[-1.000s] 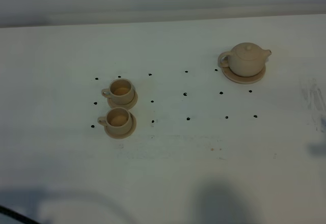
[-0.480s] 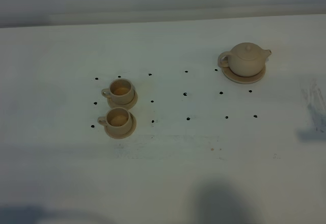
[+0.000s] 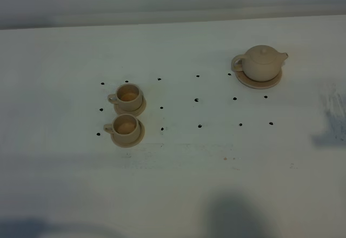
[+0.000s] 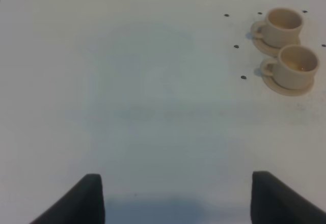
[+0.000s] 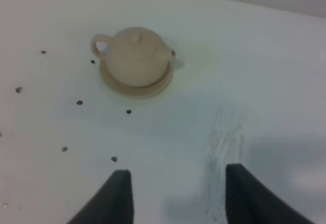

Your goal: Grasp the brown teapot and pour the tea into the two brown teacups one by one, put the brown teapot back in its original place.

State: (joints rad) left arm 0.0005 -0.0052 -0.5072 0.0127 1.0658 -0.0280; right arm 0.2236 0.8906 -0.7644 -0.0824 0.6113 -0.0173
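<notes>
The brown teapot [image 3: 262, 63] stands upright on its wide round saucer [image 3: 263, 81], the original place, at the back right of the table. The two brown teacups [image 3: 128, 96] [image 3: 125, 126] sit on small saucers at the left, one behind the other. Neither arm shows in the exterior high view. In the right wrist view my right gripper [image 5: 175, 196] is open and empty, well short of the teapot [image 5: 136, 56] and the saucer [image 5: 137, 88]. In the left wrist view my left gripper [image 4: 175, 198] is open and empty, with the teacups [image 4: 283, 24] [image 4: 297, 64] far off to one side.
The white table [image 3: 178, 184] carries a grid of small black dots [image 3: 199, 125] between the cups and the teapot. A grey shadow [image 3: 327, 135] lies at the right edge, and a smudged scuff [image 5: 224, 132] marks the table near my right gripper.
The shadow at the table's right edge has slid inward and up toward the teapot. A dark cable at the bottom left corner has left the view. Teapot and cups have not moved.
</notes>
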